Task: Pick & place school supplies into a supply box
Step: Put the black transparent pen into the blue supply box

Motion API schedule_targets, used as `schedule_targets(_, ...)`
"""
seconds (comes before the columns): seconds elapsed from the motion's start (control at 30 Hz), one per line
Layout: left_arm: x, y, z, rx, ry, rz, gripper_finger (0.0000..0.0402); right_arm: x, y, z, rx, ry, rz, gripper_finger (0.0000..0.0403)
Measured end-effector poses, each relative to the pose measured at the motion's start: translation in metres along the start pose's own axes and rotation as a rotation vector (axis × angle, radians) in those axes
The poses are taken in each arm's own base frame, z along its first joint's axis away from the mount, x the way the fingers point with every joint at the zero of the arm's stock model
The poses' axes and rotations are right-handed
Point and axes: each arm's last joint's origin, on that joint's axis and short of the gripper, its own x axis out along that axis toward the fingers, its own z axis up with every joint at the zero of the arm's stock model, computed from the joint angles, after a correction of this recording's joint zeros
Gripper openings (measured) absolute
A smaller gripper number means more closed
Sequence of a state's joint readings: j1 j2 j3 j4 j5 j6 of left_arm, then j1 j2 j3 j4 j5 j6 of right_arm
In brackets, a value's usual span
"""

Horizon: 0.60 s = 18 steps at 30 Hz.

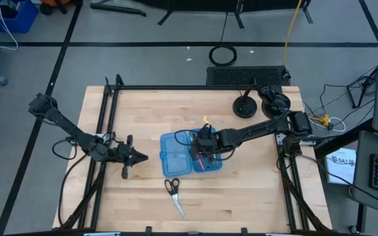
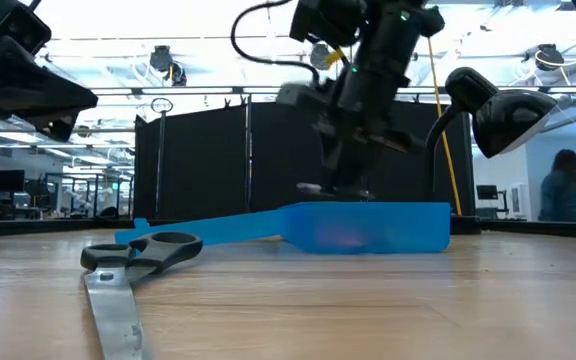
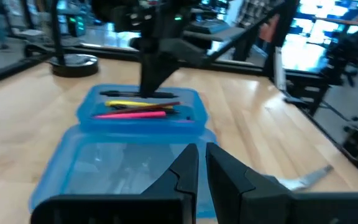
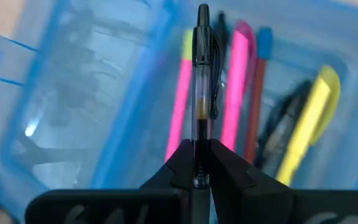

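Note:
The translucent blue supply box [image 1: 176, 155] lies open on the table, its flat half [image 3: 120, 168] toward my left arm and its deep half [image 4: 272, 93] under my right gripper. In the deep half lie pink and yellow pens [image 3: 135, 111] and a dark one. My right gripper [image 4: 199, 163] hovers over that half, shut on a clear pen with black ends [image 4: 201, 68]. The black-handled scissors [image 1: 174, 192] lie flat on the table near the box. My left gripper [image 3: 202, 163] is shut, holds nothing, and stays left of the box. My right gripper pinches the clear pen between its two fingers near the middle of the barrel [image 4: 199, 134]. The pen lies across the fingertips and sticks out to both sides, over the pens in the deep half. I cannot tell whether its far end [image 4: 202, 12] touches anything.
One black lamp with a round base stands at the table's far right, behind the box. A black frame [image 1: 110, 118] runs along the table's left side and far edge. Bare wood lies near and right of the scissors [image 2: 128, 270].

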<state>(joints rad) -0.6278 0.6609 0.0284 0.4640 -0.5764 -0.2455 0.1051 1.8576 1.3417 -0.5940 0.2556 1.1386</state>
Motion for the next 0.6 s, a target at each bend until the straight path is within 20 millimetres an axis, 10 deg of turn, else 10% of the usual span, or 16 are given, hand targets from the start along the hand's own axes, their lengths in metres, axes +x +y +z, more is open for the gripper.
schedule_targets(0.6,0.000,-0.001,-0.001,-0.025,0.019,-0.035,0.0037,0.026,-0.033,-0.007,0.133,0.084,-0.059,0.0058)
